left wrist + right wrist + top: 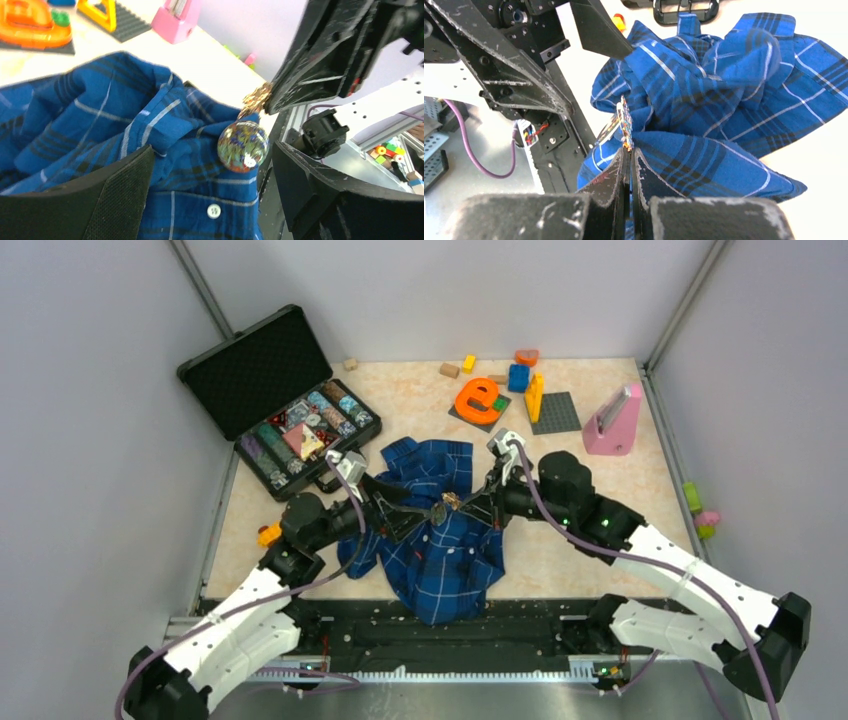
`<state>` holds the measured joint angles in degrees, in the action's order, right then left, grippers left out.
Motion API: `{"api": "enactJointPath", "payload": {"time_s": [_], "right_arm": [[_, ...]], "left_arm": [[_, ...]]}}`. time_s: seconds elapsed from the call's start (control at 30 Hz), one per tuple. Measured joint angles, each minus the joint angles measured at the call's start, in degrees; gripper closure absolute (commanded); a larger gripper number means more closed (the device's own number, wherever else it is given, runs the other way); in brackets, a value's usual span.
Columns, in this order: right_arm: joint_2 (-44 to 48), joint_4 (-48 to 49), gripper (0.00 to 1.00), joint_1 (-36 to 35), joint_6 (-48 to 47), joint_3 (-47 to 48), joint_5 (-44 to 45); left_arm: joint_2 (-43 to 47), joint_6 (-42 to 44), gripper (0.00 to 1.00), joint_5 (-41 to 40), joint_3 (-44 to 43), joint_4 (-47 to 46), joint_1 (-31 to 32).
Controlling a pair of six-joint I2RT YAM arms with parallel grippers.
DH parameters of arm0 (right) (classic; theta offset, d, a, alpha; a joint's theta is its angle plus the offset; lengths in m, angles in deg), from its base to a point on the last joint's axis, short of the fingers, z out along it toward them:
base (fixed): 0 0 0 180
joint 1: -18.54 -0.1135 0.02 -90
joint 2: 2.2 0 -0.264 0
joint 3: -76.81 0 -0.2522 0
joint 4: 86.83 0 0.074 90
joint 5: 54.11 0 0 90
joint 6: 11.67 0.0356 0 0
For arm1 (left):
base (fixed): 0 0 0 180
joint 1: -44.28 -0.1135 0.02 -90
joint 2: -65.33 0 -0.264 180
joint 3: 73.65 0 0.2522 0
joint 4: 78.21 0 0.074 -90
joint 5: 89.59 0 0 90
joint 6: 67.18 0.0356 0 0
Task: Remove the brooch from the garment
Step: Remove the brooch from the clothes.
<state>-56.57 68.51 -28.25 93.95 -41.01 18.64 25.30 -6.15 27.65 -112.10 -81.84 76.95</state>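
Left gripper (212,148): nearest the lens, fingers spread wide, holding nothing; the brooch (243,146) lies between them.
Brooch: domed, glassy, multicoloured, gilt-edged, held up above the garment (100,115).
Right gripper (629,152): pinched shut at the brooch's 1 o'clock edge; on metal, not cloth.
Handling: likely light, hard, slick, chippable; cloth soft. Best gripped across the rim.

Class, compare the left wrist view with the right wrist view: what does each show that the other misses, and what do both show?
Left wrist only: the brooch face-on, round and multicoloured, a white shirt button, and the pink block. Right wrist only: how the right gripper closes, jaws pressed shut just below the brooch's thin edge. Both: the blue plaid shirt bunched beneath the brooch, with the right gripper beside it.
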Motion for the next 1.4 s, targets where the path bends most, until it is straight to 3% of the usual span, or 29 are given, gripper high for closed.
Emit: {"api": "enactJointPath", "payload": {"time_s": [0.23, 0.47, 0.63, 0.67, 0.8, 0.9, 1.13, 1.4], "right_arm": [[-3.39, -4.94, 1.0, 1.4, 2.69, 4.52, -4.79], [-6.21, -9.79, 1.0, 2.51, 4.07, 8.24, -8.26], [-6.8, -13.25, 1.0, 2.71, 2.12, 10.36, -8.98], [-6.84, -14.49, 1.0, 2.71, 1.44, 10.86, -8.92], [-7.72, -18.8, 1.0, 2.71, -0.59, 13.68, -8.87], [-8.5, -19.67, 1.0, 2.71, -1.27, 14.86, -8.98], [-9.55, -21.9, 1.0, 2.73, -2.12, 16.55, -8.98], [-9.73, -21.99, 1.0, 2.73, -1.88, 16.57, -8.98]], "left_arm": [[-3.1, -1.6, 0.12, 5.22, 3.54, -19.26, 0.0], [-2.82, 1.7, 0.23, 8.07, 3.45, -21.77, 0.0], [-2.64, 3.87, 0.47, 7.98, 3.28, -21.16, 0.0], [-3.34, 3.87, 0.45, 8.28, 3.1, -21.14, 0.0], [-8.7, 4.39, 0.23, 11.52, 1.05, -21.27, 0.0], [-12.63, 3.74, 0.15, 14.82, -0.17, -22.03, 0.02], [-16.02, 3.82, 0.1, 18.78, -0.94, -22.67, 1.49], [-16.13, 11.67, 0.07, 16.22, -3.82, -13.53, 5.95]]}}
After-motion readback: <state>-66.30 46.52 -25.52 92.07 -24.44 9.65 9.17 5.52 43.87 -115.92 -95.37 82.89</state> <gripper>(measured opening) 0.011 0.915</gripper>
